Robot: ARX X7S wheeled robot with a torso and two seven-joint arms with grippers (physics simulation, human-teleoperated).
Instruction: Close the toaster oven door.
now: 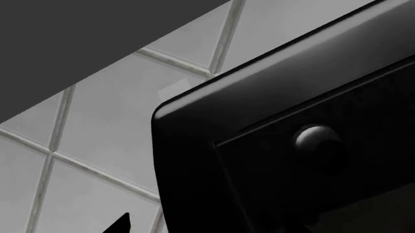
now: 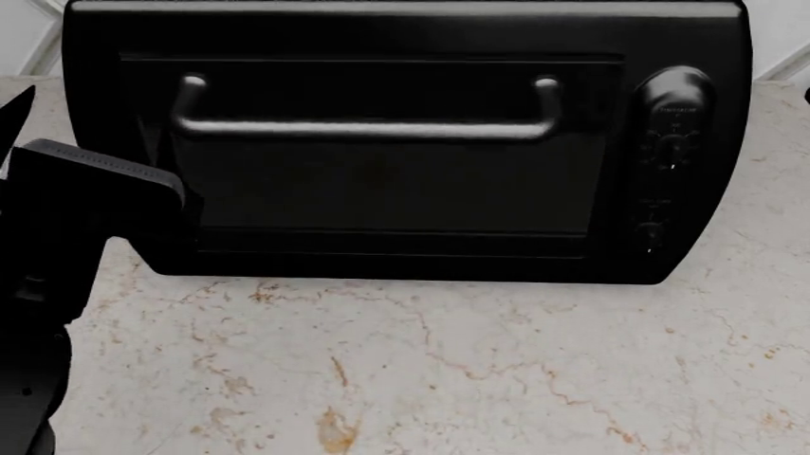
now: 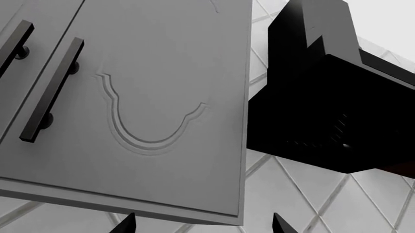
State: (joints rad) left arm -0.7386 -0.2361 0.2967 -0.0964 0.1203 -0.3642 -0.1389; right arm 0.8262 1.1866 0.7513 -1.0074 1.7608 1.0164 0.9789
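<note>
From my head camera the oven (image 2: 405, 142) sits square ahead at the back of the marble counter (image 2: 443, 370), its door (image 2: 379, 161) standing upright and flush against the front, the bar handle (image 2: 367, 125) running across its upper part and the knobs (image 2: 669, 142) stacked in a column at the right end. My left arm (image 2: 76, 246) shows as a dark block at the oven's left front corner, right up against it, though I can't tell if it touches. The left wrist camera gives me what the head view can't: a close look at the oven's rounded corner with one handle post against the tiled wall (image 1: 97, 126). Only one fingertip (image 1: 120, 224) of the left gripper pokes into that view, so I cannot tell how its jaws stand. The right wrist camera looks elsewhere entirely, at a grey cabinet door (image 3: 149, 97) with black pulls (image 3: 52, 90) and a black hood (image 3: 324, 97); the right gripper (image 3: 204, 224) shows two fingertips set wide apart, holding nothing.
</note>
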